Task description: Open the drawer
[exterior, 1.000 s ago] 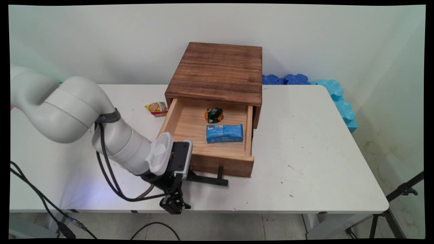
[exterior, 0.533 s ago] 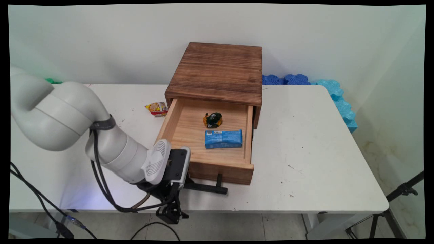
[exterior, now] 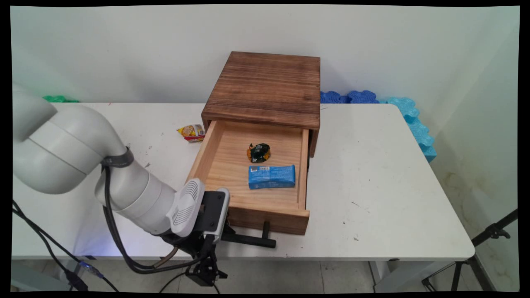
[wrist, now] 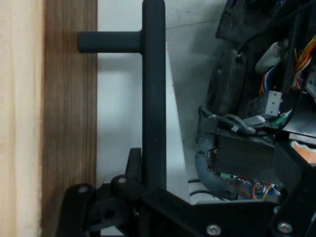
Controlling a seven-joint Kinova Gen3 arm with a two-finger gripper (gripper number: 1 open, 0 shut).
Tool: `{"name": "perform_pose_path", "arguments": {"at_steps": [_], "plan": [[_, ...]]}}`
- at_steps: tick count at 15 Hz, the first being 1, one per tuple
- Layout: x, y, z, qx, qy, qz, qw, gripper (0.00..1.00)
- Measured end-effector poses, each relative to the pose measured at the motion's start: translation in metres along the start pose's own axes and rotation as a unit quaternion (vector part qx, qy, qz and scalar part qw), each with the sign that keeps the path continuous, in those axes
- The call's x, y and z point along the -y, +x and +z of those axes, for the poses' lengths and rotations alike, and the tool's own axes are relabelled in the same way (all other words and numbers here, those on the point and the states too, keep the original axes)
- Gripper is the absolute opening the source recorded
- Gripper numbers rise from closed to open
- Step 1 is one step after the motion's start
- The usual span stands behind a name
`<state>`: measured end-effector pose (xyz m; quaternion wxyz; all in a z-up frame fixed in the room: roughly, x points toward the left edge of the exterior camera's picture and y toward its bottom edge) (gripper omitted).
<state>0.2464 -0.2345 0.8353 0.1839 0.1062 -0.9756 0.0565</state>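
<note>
Gripper is clenching the handle, still dragging the drawer further out than a second ago; bar and candy beyond are riding along.

Robotics lab or test room. Bare white wall, plain white table, tripod leg beyond its right edge, blue foam mats along wall, loose cables.
</note>
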Motion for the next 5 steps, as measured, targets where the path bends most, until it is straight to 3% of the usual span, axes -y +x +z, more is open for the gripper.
{"name": "perform_pose_path", "arguments": {"at_steps": [5], "plan": [[-0.0057, 0.0013, -0.0037, -0.002, -0.003, 0.005, 1.0000, 1.00]]}}
